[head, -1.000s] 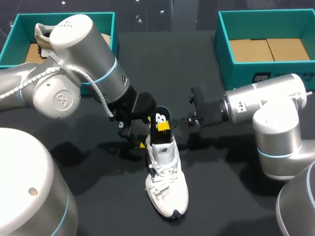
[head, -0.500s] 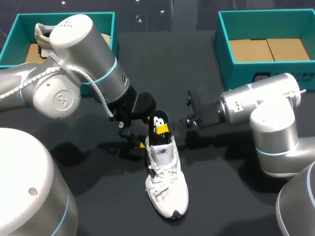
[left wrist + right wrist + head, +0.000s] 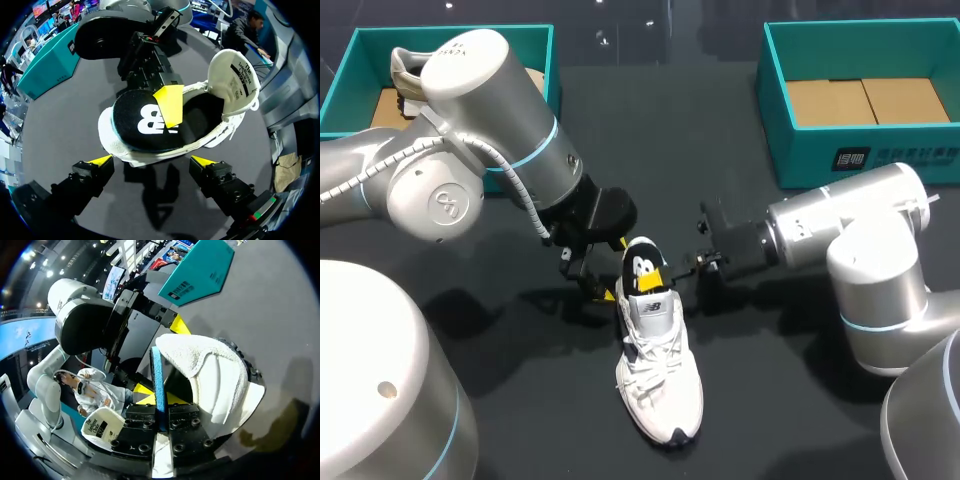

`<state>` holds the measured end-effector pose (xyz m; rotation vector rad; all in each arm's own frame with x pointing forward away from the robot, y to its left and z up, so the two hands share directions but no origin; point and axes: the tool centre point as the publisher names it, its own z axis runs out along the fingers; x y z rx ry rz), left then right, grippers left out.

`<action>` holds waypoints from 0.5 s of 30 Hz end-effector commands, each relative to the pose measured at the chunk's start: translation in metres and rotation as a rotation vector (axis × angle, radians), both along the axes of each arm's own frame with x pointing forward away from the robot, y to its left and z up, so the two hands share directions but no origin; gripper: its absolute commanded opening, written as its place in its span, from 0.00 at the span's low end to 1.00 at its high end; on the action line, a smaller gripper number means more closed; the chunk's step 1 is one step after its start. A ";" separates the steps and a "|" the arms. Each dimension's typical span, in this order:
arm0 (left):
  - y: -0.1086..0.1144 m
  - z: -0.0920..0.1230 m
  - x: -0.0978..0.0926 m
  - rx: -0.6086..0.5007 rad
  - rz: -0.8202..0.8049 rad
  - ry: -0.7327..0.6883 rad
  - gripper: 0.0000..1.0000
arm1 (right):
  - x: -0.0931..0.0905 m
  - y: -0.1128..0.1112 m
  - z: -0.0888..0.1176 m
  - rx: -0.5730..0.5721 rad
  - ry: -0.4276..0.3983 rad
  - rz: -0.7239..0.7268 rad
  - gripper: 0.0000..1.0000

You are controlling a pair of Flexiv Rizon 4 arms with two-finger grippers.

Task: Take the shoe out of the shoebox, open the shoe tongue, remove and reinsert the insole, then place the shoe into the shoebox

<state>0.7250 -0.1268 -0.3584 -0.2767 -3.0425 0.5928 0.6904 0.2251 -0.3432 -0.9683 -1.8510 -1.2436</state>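
The white shoe (image 3: 660, 370) lies on the dark table, toe toward me, its tongue (image 3: 235, 75) folded up. A black insole (image 3: 640, 262) with a white logo stands tilted out of the heel opening, its front part inside the shoe. My right gripper (image 3: 665, 275) is shut on the insole's blue edge (image 3: 157, 375), fingers (image 3: 185, 427) pressed together. My left gripper (image 3: 151, 161) is open, both yellow tips on the left side of the shoe's heel (image 3: 150, 155), apart from it. In the left wrist view the right gripper's yellow tip (image 3: 170, 104) lies over the insole (image 3: 140, 120).
A teal shoebox (image 3: 350, 70) at the back left holds another shoe (image 3: 405, 70). A second teal shoebox (image 3: 800, 150) with a cardboard floor stands at the back right. My left arm's big joints (image 3: 470, 120) hang over the left half of the table.
My right gripper has pinched tighter on the insole and moved left and down, pushing the insole lower toward the heel opening. The left arm and the shoe have stayed still.
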 end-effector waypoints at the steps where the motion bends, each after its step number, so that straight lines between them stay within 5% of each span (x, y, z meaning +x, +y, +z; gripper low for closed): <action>1: 0.000 -0.001 -0.001 0.001 0.000 -0.002 1.00 | -0.003 0.004 -0.002 -0.012 -0.009 -0.002 0.00; 3: 0.000 -0.001 -0.001 0.001 0.000 -0.002 1.00 | 0.000 0.004 0.000 -0.014 -0.028 -0.003 0.22; 5: 0.000 -0.001 -0.001 0.001 0.000 -0.002 1.00 | 0.004 0.005 0.003 -0.017 -0.043 -0.002 0.33; 15: 0.000 -0.001 -0.001 0.001 0.000 -0.002 1.00 | 0.017 0.003 0.017 -0.024 -0.125 -0.008 0.39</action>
